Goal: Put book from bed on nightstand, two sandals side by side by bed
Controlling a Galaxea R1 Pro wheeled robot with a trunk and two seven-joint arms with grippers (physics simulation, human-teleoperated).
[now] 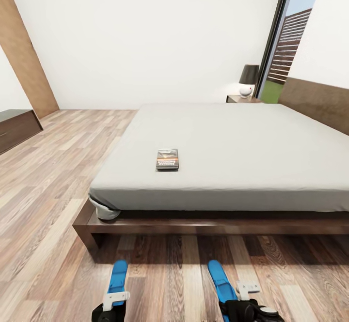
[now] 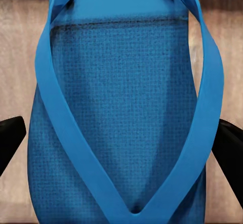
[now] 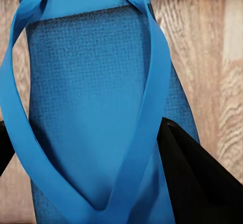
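- Holding one sandal per gripper: left gripper (image 1: pixel 110 307) pinches the left sandal (image 1: pixel 118 276), right gripper (image 1: pixel 242 305) the right sandal (image 1: pixel 220 278), fingers (image 2: pixel 10 140) flanking each textured blue sole, we judge for side-by-side placement.
- Wood-plank floor (image 1: pixel 43 186) below.
- Farther, thin book (image 1: pixel 167 159) lies flat on the bed (image 1: pixel 228 143).
- Farthest, nightstand (image 1: pixel 240 99).

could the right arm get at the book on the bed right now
Probably not yet: the right claw is shut on a blue sandal, and the book lies well in on the mattress beyond the bed frame.
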